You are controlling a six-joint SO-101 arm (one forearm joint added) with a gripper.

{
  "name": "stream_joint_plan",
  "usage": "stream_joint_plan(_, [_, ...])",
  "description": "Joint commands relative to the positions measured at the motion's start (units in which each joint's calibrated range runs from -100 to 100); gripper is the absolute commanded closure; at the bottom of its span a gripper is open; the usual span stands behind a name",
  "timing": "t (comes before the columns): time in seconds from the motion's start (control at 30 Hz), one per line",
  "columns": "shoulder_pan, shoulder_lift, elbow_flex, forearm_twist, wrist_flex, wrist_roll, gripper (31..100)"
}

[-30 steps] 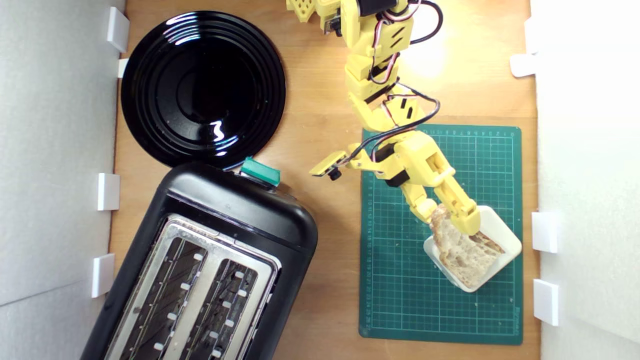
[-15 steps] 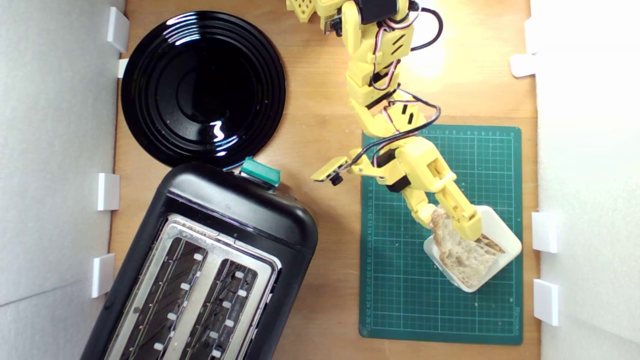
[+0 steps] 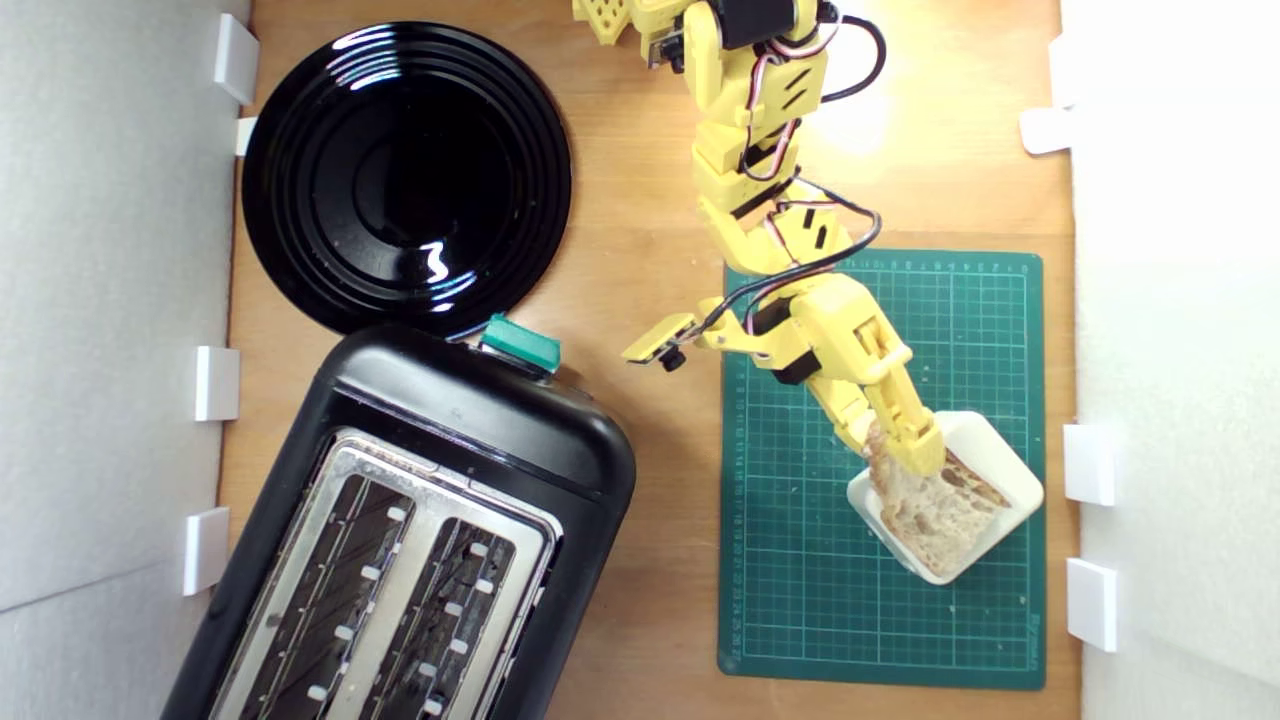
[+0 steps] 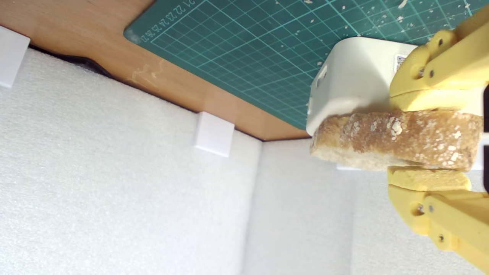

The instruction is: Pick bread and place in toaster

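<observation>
Yellow arm reaching down, pincer (image 3: 895,447) closed, fingers (image 4: 429,177) pinching bread (image 4: 393,139)

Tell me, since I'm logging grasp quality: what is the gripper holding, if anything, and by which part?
The gripper is shut on the bread, pinching it across its crusty edge at the end nearest the arm.

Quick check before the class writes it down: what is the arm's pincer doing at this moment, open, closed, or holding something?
Pincer: closed on the bread, one finger pressing each face of the slice at its crust end.
</observation>
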Motion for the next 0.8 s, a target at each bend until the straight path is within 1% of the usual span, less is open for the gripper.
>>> stream_joint_plan(0.0, [-0.85, -0.76, -2.13, -0.35, -1.51, 0.11, 66.8])
stream_joint_plan(0.13, [-0.85, -0.76, -2.13, -0.35, -1.51, 0.11, 69.4])
stream_joint_plan(0.43, [-0.36, -1.59, -1.86, -0.35, -1.51, -0.15, 69.2])
stream_joint_plan(0.67, [-0.04, -13.57, -1.05, -0.54, -1.17, 0.06, 69.2])
stream_joint_plan(0.77, [0.61, -20.98, -1.41, -0.54, 6.26, -0.2, 69.2])
